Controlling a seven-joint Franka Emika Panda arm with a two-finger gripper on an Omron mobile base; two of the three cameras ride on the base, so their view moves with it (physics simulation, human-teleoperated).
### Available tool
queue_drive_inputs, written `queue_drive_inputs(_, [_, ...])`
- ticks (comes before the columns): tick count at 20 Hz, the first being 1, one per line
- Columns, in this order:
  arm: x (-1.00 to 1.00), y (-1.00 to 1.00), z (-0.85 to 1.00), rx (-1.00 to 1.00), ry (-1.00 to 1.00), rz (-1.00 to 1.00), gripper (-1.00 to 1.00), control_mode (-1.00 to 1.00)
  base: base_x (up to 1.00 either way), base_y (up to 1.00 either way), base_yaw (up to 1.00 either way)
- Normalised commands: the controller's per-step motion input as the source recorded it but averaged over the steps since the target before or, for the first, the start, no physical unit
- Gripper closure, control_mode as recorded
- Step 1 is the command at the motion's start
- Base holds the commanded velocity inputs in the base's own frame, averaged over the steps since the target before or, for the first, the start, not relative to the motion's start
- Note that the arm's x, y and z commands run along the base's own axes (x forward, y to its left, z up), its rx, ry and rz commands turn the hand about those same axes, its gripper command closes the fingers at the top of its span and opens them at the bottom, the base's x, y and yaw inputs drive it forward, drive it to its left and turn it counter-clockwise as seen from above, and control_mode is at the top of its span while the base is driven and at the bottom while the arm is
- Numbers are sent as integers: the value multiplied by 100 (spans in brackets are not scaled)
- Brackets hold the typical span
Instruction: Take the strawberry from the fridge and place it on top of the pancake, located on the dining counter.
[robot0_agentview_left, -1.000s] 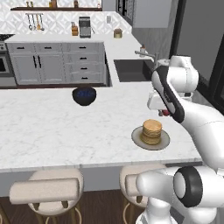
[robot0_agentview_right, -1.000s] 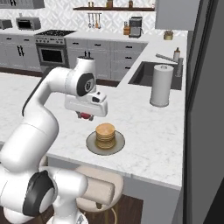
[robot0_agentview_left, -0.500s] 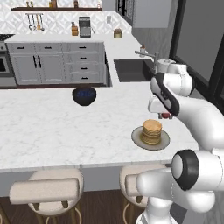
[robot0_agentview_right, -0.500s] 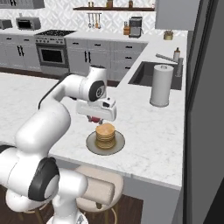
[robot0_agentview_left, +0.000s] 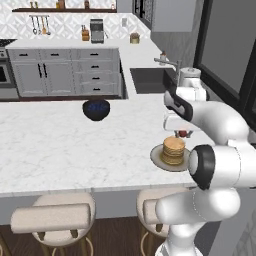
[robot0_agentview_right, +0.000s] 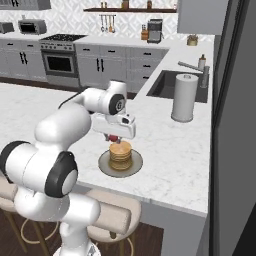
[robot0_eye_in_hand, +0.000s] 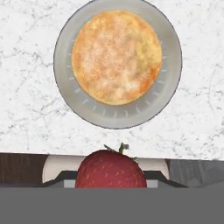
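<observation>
Gripping strawberry (robot0_eye_in_hand: 111, 168) — claw (robot0_eye_in_hand: 111, 177) above pancake (robot0_eye_in_hand: 116, 57)

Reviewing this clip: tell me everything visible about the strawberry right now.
The strawberry is a small, deep-red berry with pale seed specks and a little green stem tuft on one end. It is whole and clamped in the shut gripper, held in the air above the pancake and not touching it. In the hand view the stack on its grey plate sits ahead of the berry rather than straight under it. The base views show it as a red speck just above the stack's edge.
</observation>
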Motion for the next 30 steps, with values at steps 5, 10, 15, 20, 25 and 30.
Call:
queue_drive_inputs(5, [28,0,-35,0,4,0,100,-100,0,0,0])
queue_drive_inputs(10, [27,0,-31,0,0,0,100,-100,0,0,0])
queue_drive_inputs(15, [35,-1,-21,-1,0,0,100,-100,0,0,0])
queue_drive_inputs(20, [30,-3,-17,0,0,0,100,-100,0,0,0])
queue_drive_inputs(25, [-2,-1,-26,-1,-3,0,100,-100,0,0,0])
queue_drive_inputs(30, [0,-1,-25,-1,-1,0,100,-100,0,0,0])
